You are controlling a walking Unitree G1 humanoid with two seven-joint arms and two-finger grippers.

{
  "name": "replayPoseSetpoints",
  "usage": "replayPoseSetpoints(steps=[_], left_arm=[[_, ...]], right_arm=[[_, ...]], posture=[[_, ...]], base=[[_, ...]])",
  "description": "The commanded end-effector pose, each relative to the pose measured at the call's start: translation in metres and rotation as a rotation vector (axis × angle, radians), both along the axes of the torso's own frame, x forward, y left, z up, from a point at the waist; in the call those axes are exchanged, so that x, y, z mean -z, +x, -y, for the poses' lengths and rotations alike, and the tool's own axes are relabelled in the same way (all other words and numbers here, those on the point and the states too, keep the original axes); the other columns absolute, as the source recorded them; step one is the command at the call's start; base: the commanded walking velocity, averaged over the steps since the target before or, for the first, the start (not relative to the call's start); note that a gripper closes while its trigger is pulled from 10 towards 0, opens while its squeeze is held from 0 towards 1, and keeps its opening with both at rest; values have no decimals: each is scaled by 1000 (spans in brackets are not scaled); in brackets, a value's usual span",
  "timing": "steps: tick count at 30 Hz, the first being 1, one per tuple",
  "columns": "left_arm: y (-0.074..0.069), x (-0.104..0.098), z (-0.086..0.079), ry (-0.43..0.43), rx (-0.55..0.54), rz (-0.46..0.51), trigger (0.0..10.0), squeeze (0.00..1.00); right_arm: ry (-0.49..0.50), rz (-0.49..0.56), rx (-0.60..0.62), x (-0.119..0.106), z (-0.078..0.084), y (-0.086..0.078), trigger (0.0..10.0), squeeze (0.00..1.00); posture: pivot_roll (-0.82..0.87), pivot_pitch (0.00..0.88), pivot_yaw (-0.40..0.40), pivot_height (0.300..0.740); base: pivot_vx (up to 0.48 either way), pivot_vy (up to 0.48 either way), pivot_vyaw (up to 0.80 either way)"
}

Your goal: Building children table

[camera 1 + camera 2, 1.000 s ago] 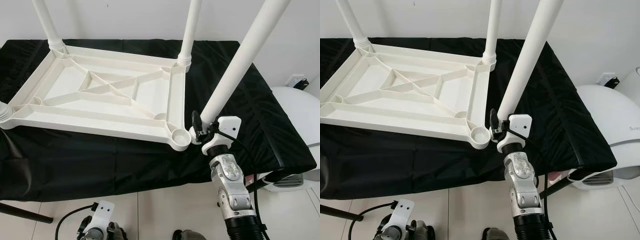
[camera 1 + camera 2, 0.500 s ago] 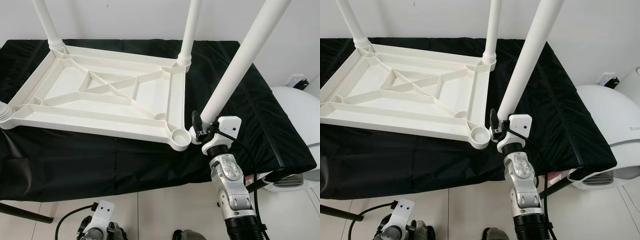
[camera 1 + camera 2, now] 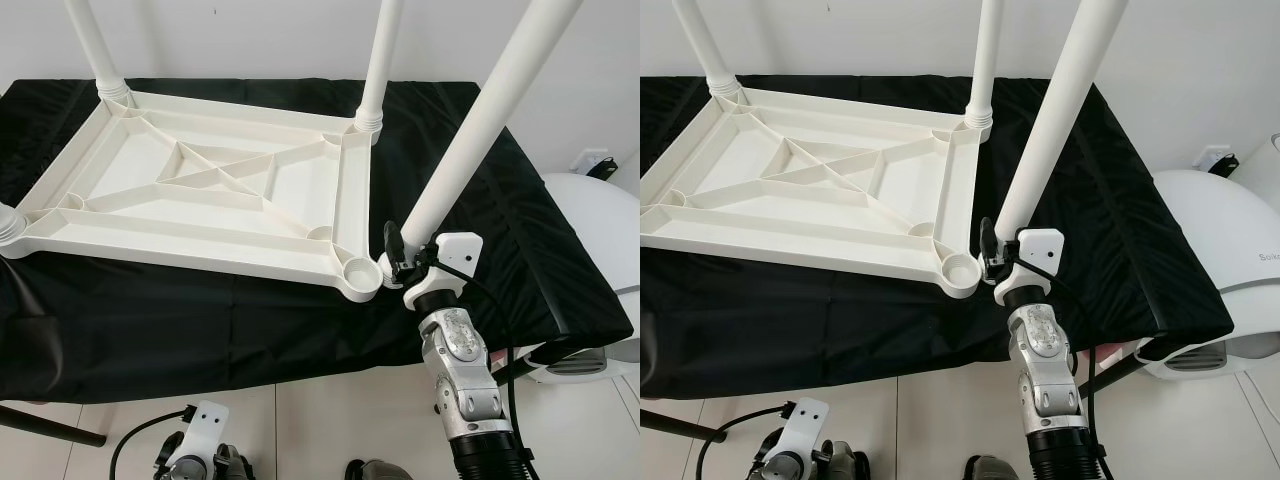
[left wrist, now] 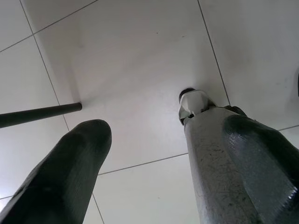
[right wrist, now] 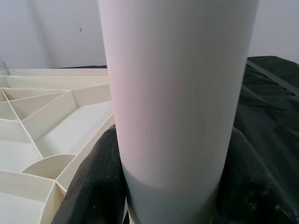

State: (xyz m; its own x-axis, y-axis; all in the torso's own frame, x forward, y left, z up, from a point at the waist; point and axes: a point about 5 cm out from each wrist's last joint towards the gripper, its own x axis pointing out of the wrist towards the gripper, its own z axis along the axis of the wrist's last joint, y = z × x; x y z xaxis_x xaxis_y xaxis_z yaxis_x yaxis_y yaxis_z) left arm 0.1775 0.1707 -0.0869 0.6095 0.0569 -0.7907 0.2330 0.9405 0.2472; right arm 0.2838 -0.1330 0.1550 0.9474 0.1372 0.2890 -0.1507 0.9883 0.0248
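Three legs are standing in the upside-down white plastic tabletop [image 3: 210, 190], and the right pincer [image 3: 392, 262] is gripping the last long white plastic leg [image 3: 470, 130] tight beside the empty round corner socket [image 3: 358, 270], while the left pincer [image 4: 154, 177] is hanging open over the floor.

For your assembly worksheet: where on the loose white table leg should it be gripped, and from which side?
Grip the table leg low on its round shaft, near the end that enters the empty corner socket, fingers on opposite sides, coming from the front edge, as the right hand does.

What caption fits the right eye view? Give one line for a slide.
Right gripper holds the last white leg beside the empty corner socket of the upturned tabletop on black cloth.
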Motion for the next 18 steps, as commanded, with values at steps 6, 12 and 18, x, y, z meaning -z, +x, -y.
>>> replayPoseSetpoints(steps=[6, 12, 18], left_arm=[[-19, 9, 1, -35, 30, -95, 10000, 0], [-18, 9, 2, -37, 30, -92, 10000, 0], [-18, 9, 2, -37, 30, -92, 10000, 0]], right_arm=[[4, 8, 6, 0, 1, -1, 10000, 0], [3, 8, 6, 0, 1, -1, 10000, 0], [3, 8, 6, 0, 1, -1, 10000, 0]], posture=[[45, 109, 9, 740], [45, 111, 8, 740], [45, 111, 8, 740]], base=[[0, 0, 0], [0, 0, 0], [0, 0, 0]])
